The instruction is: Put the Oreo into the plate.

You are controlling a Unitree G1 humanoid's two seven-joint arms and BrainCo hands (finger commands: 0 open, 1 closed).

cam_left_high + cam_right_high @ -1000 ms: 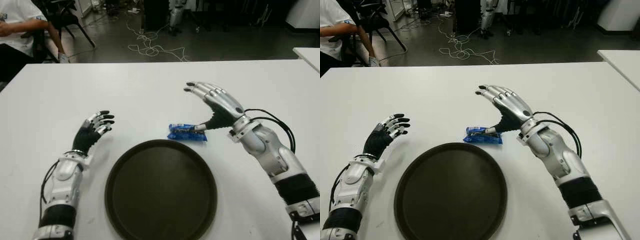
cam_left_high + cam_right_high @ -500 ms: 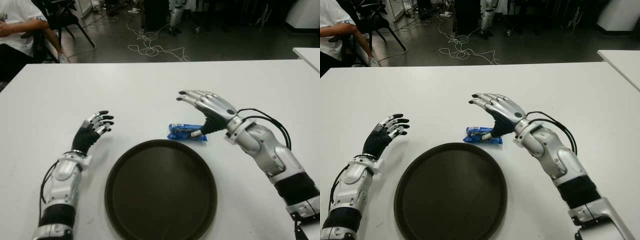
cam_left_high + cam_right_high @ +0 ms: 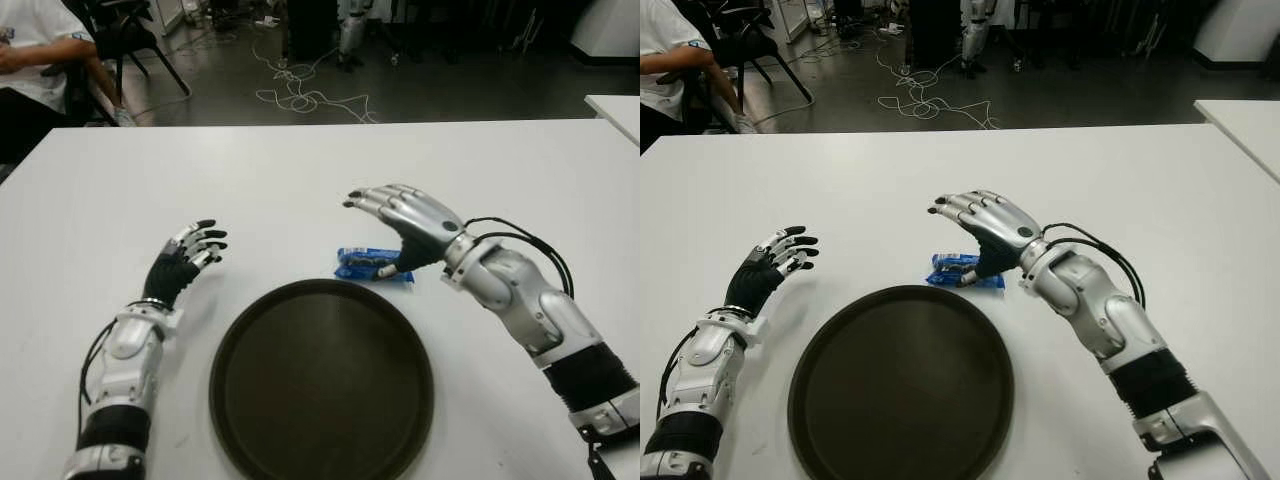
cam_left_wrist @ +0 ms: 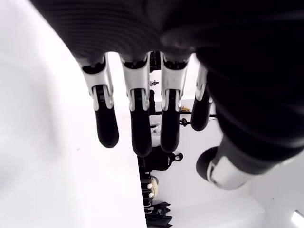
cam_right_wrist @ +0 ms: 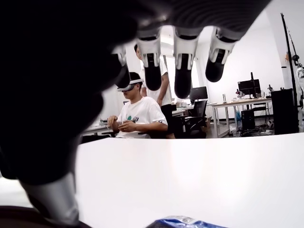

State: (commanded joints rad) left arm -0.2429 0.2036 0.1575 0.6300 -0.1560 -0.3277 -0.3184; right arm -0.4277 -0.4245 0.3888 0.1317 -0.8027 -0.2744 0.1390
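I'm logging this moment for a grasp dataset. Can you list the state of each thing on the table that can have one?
Oreo pack: sealed, lying flat on the table, outside the plate, not grasped.
Plate: holds nothing.
Right hand: open, fingers spread over the Oreo pack, thumb down beside it.
Left hand: open, holds nothing, showing left of the plate.

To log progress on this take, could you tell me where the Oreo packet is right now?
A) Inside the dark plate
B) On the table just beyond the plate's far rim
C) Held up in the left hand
B: the Oreo packet lies on the white table beyond the plate rim, under the open right hand.
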